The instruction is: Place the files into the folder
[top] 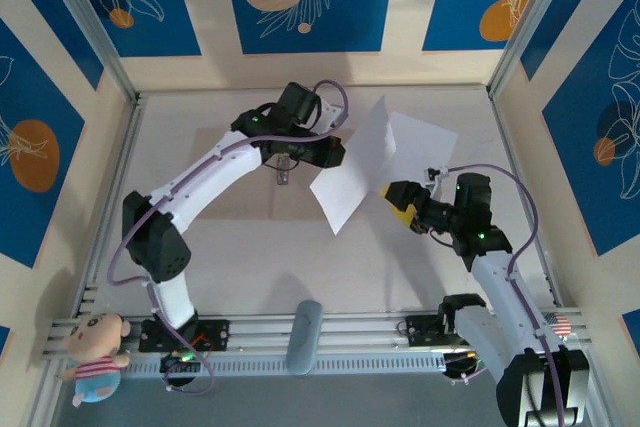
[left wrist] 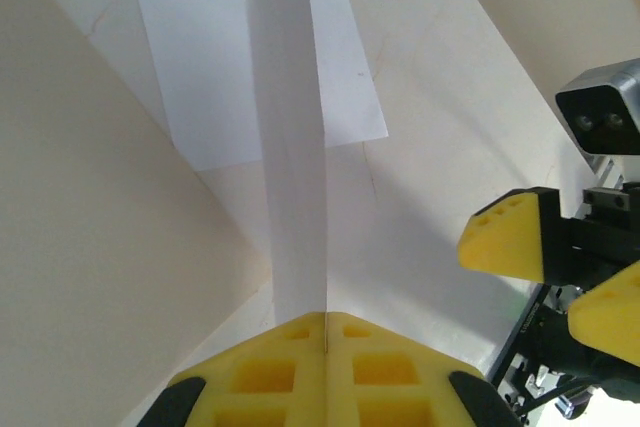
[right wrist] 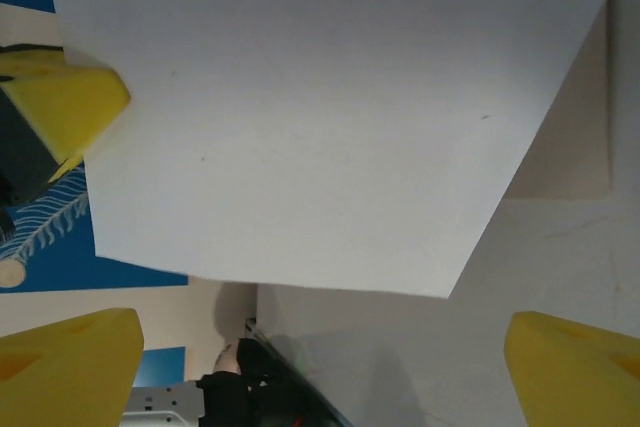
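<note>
While the left gripper [left wrist: 325, 319] pinches the raised sheet [top: 355, 172] edge-on beside the folder [top: 230, 192], the right gripper [top: 393, 202] hangs wide-jawed. Best swing it over the folder and lower it flat.

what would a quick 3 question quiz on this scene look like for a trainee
1. True or false: the right gripper is clamped on the lifted sheet.
2. What pinches the lifted sheet's edge? A) the left gripper B) the right gripper C) nothing, it leans on the wall
3. Fill in: the second sheet lies flat on the ____.

Key:
1. False. Its jaws stand wide open, with the sheet just ahead of them.
2. A
3. table
</note>
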`<act>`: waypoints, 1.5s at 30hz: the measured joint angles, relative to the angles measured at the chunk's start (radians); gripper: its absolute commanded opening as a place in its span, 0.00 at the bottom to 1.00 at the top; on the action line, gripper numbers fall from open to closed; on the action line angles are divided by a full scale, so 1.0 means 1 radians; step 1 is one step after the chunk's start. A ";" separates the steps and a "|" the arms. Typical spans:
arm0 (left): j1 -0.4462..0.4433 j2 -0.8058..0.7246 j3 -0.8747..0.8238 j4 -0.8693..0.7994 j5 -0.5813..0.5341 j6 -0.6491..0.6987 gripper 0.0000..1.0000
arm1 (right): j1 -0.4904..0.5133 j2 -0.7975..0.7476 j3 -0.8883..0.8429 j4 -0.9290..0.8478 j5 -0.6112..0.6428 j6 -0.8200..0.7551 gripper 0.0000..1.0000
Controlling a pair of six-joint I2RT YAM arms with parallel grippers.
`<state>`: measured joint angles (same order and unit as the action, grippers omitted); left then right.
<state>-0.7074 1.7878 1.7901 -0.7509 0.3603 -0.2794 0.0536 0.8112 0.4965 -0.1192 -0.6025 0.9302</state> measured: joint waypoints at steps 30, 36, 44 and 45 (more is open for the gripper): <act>0.000 -0.244 0.216 -0.253 0.033 -0.134 0.00 | 0.170 0.293 0.100 0.582 0.014 0.367 0.99; 0.000 -0.272 0.183 -0.201 0.103 -0.178 0.00 | 0.182 0.334 0.100 0.654 -0.009 0.435 0.99; 0.000 -0.312 0.112 -0.111 0.177 -0.238 0.00 | 0.187 0.338 0.100 0.718 -0.025 0.489 0.99; 0.000 -0.319 0.098 -0.100 0.182 -0.243 0.00 | 0.187 0.338 0.100 0.727 -0.027 0.494 0.99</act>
<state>-0.7074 1.4689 1.8881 -0.8513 0.5426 -0.5228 0.2405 1.1492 0.5964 0.6075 -0.6292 1.4239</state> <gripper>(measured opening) 0.041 0.994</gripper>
